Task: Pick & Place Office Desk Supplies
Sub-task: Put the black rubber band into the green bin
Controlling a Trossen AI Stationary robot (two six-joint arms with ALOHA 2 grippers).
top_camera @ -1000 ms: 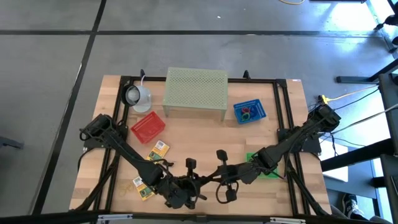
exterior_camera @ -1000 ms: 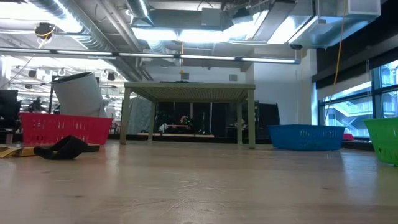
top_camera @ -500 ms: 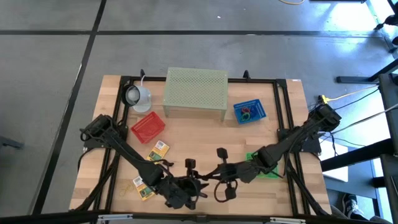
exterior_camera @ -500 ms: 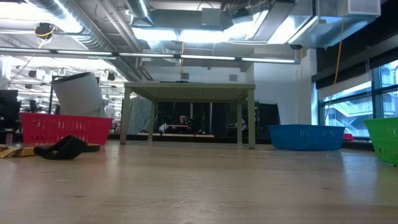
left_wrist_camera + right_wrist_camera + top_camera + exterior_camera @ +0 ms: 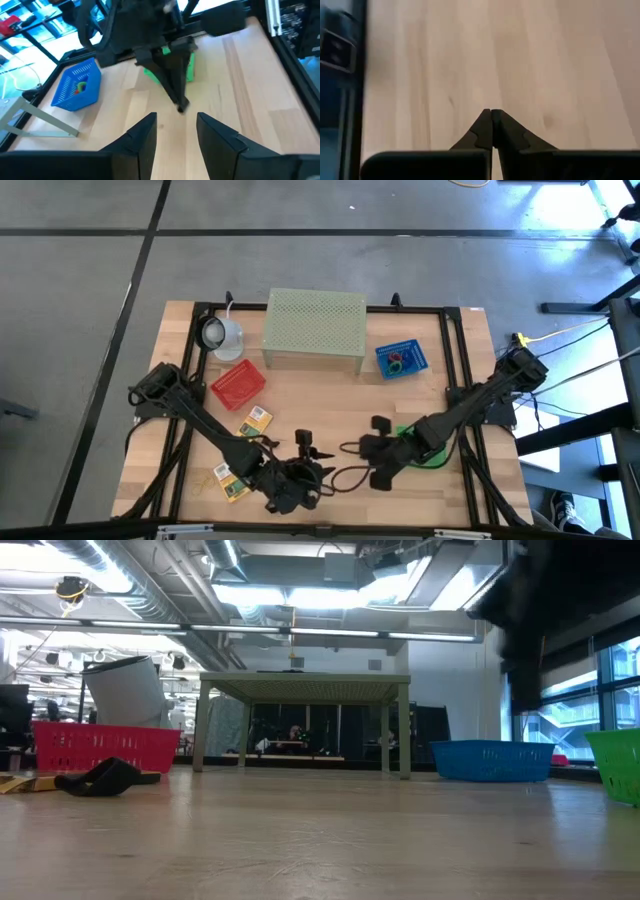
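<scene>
your left pincer (image 5: 312,448) is sitting nearer the yellow packets (image 5: 254,420)

it is hanging released and empty at the front of the surface (image 5: 320,395), packets lying toward its own base side; your right pincer (image 5: 491,120) is clenched on nothing.

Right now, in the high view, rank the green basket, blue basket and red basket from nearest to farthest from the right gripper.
From the right gripper:
1. Green basket, just right of it.
2. Blue basket, toward the table's back.
3. Red basket, far over on the left side.

Left gripper (image 5: 172,132) jaws parted, right gripper (image 5: 491,122) jaws pressed together, both well above the table.
</scene>
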